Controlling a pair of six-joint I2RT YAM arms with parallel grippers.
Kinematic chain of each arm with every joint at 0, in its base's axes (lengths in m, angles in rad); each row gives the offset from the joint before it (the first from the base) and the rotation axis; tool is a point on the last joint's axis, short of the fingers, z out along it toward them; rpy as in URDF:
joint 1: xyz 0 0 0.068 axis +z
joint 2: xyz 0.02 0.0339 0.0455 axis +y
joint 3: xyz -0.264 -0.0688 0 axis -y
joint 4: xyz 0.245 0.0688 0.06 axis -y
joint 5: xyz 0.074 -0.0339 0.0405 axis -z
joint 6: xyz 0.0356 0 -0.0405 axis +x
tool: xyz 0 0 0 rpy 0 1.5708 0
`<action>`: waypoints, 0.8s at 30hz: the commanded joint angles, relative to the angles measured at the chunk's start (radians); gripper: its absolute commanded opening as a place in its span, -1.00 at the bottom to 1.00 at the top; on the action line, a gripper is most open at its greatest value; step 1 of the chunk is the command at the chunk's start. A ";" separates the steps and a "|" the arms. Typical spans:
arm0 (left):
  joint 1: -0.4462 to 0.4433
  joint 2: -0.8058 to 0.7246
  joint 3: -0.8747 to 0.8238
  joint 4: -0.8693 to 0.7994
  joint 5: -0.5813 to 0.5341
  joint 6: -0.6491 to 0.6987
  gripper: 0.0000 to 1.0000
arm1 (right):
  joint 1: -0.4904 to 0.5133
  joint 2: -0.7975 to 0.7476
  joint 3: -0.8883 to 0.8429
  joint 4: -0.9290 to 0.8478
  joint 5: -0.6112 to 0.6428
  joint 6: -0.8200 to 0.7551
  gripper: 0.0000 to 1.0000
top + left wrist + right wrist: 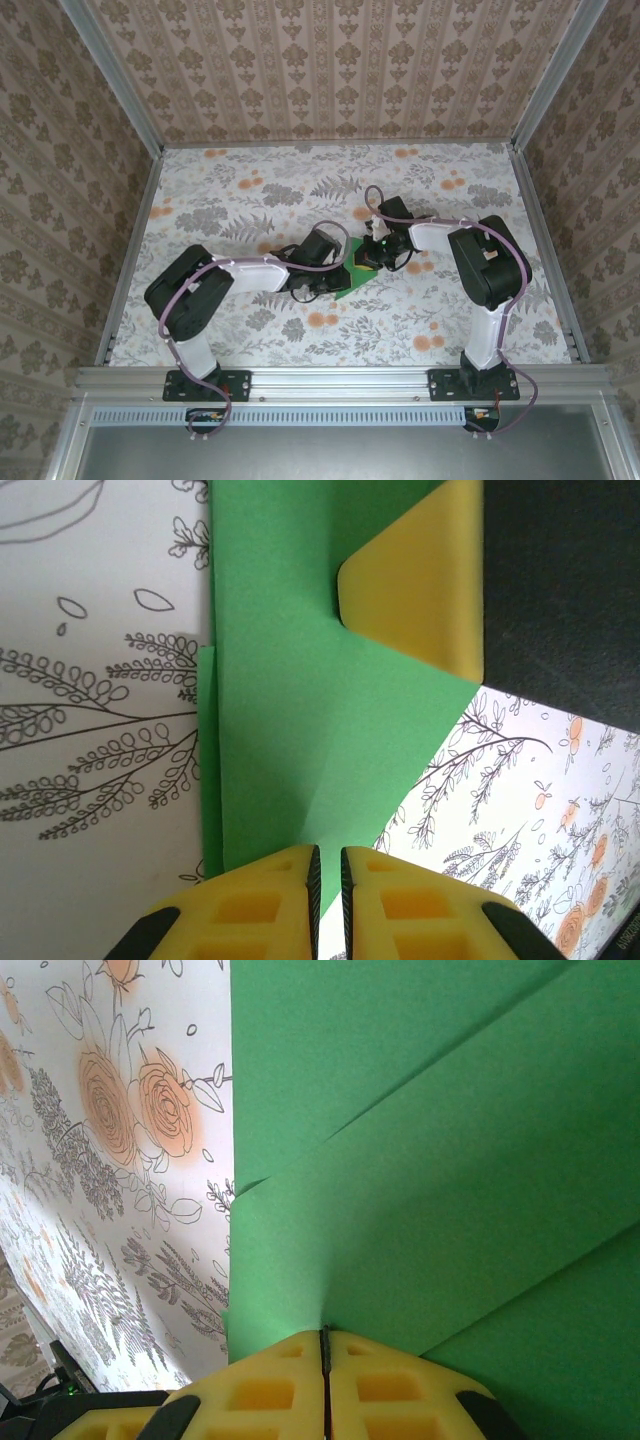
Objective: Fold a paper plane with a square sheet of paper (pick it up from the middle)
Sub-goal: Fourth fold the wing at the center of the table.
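Observation:
The green sheet of paper [346,285] lies mid-table, folded into overlapping flaps with diagonal edges, a partly folded paper plane. Both grippers meet over it. In the left wrist view the paper [300,700] stretches ahead of my left gripper [328,865], whose jaws stand a narrow slit apart with nothing pinched between them. A yellow finger [420,580] of the right gripper rests on the paper's far end. In the right wrist view my right gripper [325,1335] is shut on top of the paper [450,1160]. From above, the left gripper [342,264] and right gripper [372,256] hide most of the sheet.
The table wears a floral cloth [250,190] and is boxed in by patterned walls on three sides. A metal rail [340,380] runs along the near edge with both arm bases on it.

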 commanded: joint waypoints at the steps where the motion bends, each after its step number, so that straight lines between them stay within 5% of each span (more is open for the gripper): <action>1: -0.010 0.012 -0.016 -0.024 -0.003 -0.030 -0.68 | -0.007 0.076 -0.030 -0.111 0.149 -0.015 -0.82; 24: -0.062 -0.045 -0.172 -0.010 -0.026 -0.141 -0.71 | -0.007 0.090 -0.026 -0.127 0.160 -0.016 -0.82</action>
